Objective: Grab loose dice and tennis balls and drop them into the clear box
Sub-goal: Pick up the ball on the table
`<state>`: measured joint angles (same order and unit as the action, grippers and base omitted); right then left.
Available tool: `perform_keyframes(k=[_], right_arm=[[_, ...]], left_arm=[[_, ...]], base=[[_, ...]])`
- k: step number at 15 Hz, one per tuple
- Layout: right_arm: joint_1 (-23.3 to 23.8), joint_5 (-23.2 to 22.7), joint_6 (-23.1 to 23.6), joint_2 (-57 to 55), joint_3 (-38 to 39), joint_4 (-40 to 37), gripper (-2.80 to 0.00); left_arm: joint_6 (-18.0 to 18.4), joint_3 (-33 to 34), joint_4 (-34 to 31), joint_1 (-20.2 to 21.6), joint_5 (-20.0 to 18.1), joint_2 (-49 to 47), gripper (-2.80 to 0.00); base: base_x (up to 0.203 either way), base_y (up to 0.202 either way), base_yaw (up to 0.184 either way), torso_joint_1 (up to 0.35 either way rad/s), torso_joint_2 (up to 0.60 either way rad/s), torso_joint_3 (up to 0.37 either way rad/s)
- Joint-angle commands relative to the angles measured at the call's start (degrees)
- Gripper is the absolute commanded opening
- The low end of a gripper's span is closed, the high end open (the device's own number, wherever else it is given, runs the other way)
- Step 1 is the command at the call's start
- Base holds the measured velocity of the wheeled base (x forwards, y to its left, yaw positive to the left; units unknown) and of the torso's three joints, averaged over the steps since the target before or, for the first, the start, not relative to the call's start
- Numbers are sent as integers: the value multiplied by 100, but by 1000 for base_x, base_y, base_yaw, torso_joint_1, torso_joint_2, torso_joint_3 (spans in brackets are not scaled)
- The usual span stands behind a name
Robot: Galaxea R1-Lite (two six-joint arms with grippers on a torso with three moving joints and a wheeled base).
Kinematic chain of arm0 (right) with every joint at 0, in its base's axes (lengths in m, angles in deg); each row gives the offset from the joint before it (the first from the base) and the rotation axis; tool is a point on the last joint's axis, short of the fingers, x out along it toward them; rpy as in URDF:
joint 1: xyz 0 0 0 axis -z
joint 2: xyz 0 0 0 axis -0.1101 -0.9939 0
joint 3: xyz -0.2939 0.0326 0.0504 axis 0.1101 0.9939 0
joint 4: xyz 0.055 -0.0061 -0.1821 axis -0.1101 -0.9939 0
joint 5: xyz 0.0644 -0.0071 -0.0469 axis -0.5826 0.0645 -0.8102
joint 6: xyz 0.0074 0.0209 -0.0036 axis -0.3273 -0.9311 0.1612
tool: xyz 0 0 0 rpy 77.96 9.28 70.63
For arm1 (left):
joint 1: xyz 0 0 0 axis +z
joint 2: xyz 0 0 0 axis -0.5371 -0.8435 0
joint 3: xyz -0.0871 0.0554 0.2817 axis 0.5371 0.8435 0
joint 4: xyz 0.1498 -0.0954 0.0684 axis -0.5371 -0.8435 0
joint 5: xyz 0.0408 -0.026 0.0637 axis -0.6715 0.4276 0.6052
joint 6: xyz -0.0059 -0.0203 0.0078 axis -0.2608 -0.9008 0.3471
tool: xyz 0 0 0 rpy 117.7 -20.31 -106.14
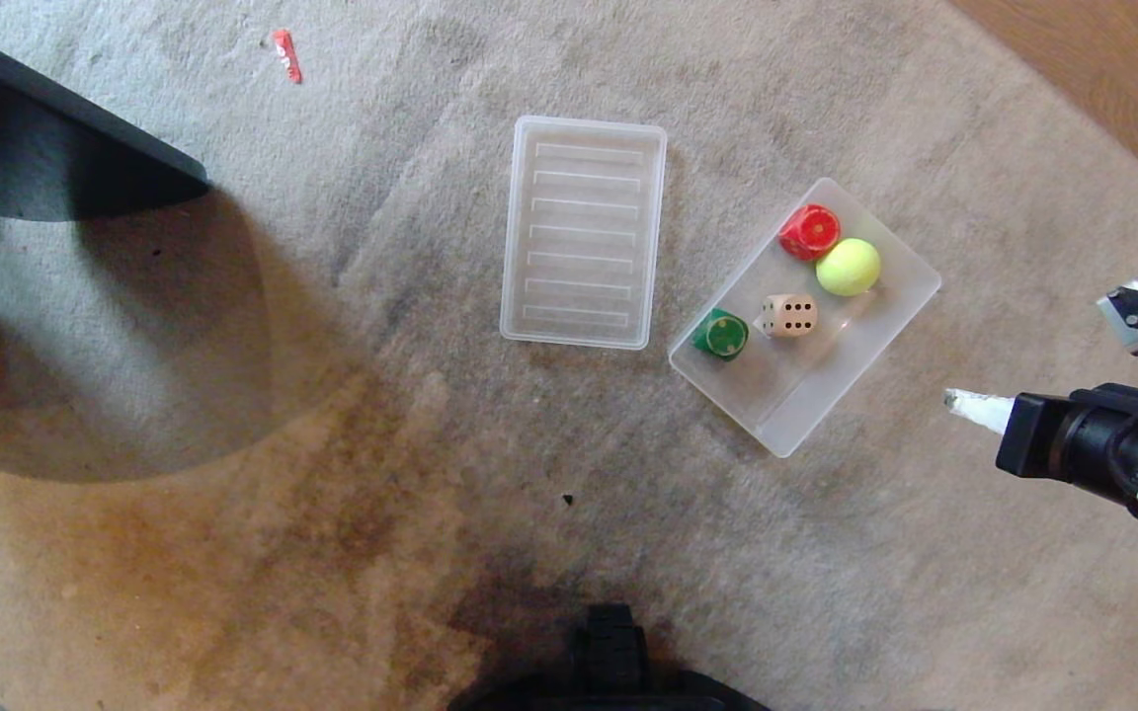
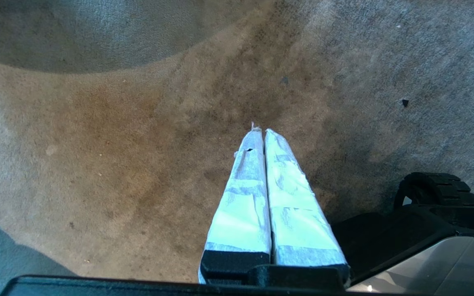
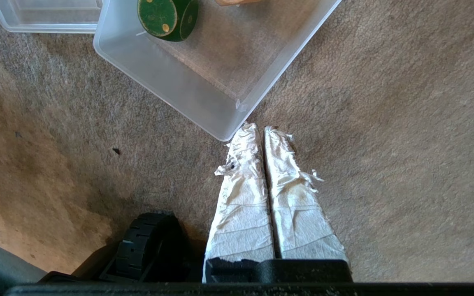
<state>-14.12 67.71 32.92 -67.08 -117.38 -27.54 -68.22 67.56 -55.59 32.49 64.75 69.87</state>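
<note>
Where the carpet [image 1: 233,553] is stained, the clear box [image 1: 900,316] lies beside the lid [image 1: 582,232], holding a beige die [image 1: 789,315], a tennis ball [image 1: 848,267], a red die [image 1: 809,232] and a green die [image 1: 721,334]. The right gripper [image 1: 954,400] hovers near the box, clenched and empty. The left gripper [image 2: 260,131] hangs over bare carpet, fingers pressed together, gripping nothing. The right wrist view has the gripper's tips just off the box's corner.

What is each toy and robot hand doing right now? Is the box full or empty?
clear box: lid off, sitting on the carpet, partly filled.
lid: flat on the carpet beside the box, not touching it.
beige die: inside the box.
tennis ball: inside the box, next to the red die.
red die: inside the box.
green die: inside the box.
right gripper: shut, empty, near the box corner.
left gripper: shut, empty, over bare carpet.
</note>
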Motion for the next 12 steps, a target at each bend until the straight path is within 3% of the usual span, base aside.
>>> perform_keyframes(k=[1,9,12], right_arm=[[780,641,1259,7533,2426,-4930,-280],[780,641,1259,7533,2426,-4930,-280],[780,676,1285,7542,2839,-3885,-280]], left_arm=[[-2,0,0,0,2,0,-280],[-2,0,0,0,2,0,-280],[-2,9,0,0,2,0,-280]], base=[[0,0,0,0,0,0],[0,0,0,0,0,0],[0,0,0,0,0,0]])
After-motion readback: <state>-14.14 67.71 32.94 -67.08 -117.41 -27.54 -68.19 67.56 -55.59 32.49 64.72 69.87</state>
